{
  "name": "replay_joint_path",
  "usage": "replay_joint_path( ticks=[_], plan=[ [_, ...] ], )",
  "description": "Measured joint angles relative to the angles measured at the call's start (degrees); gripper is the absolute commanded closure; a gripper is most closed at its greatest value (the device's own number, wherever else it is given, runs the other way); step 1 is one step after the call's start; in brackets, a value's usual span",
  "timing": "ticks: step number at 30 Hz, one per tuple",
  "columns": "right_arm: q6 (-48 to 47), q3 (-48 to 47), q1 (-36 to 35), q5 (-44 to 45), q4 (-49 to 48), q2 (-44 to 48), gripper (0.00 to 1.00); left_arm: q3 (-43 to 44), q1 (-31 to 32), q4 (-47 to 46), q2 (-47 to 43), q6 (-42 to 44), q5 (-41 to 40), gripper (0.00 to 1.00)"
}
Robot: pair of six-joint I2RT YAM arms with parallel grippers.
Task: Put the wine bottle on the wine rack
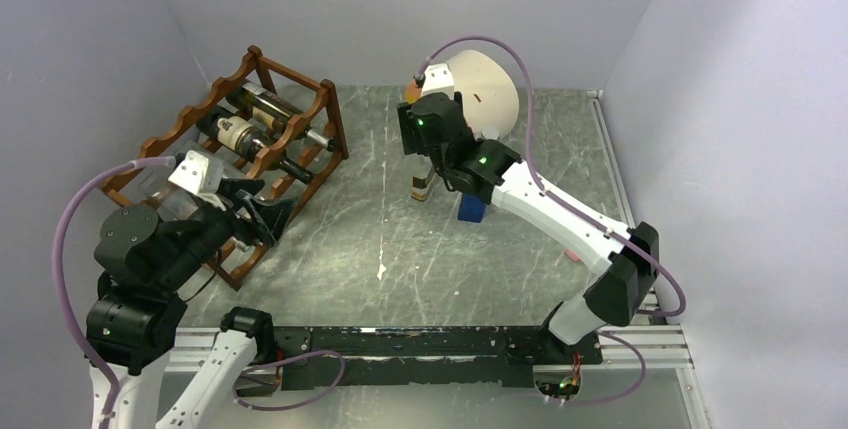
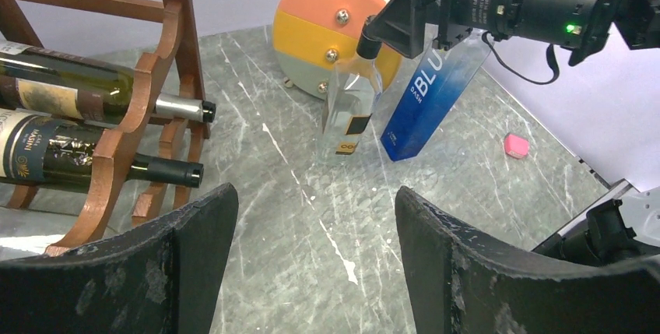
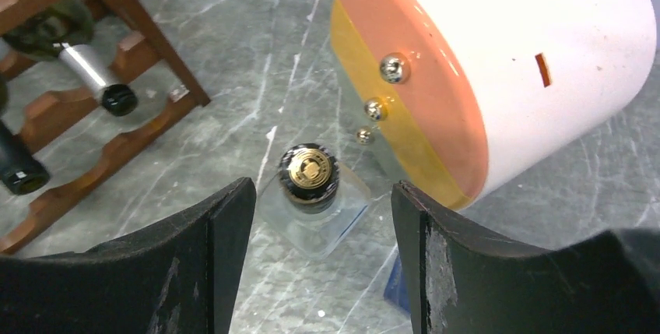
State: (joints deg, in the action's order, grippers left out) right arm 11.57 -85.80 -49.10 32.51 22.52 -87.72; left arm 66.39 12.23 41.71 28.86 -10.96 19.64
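From above, your wine bottle (image 1: pixel 424 185) stands upright mid-table, well apart from the rack (image 1: pixel 325 99), with the right gripper (image 1: pixel 430 159) over it and the left gripper (image 1: pixel 272 215) beside the rack. The left wrist camera shows its own jaws wide open on nothing, and the bottle as clear glass beside a blue bottle (image 2: pixel 432 96): likely heavy, rigid, slick and breakable. On the right wrist camera the jaws gape either side of the gold cap (image 3: pixel 310 172), gripping nothing yet; I'd take the neck just under it.
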Motion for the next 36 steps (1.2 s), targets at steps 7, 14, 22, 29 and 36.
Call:
replay_joint_path(
  ticks=[7,14,22,29,36],
  plan=[
    [-0.3,-0.3,2.8,-1.9,0.2,-5.0,0.4,-1.7,0.0,-1.9,0.0,-0.9,1.1,0.22],
    [-2.0,-2.6,3.4,-7.5,1.0,-9.0,0.89,-2.1,0.0,-3.2,0.1,-1.4,1.5,0.22],
    [-4.1,-3.2,4.5,-15.7,-0.7,-9.8,1.0,-3.1,0.0,-4.6,0.9,-2.1,1.6,0.22],
    [-2.0,11.0,3.6,-20.5,-15.9,-2.4,1.0,-3.2,0.0,-5.2,1.0,-2.8,1.7,0.22],
    [2.8,28.2,0.4,-20.5,-30.6,7.6,1.0,-3.4,0.0,-5.5,1.6,-3.0,2.0,0.24]
  ],
)
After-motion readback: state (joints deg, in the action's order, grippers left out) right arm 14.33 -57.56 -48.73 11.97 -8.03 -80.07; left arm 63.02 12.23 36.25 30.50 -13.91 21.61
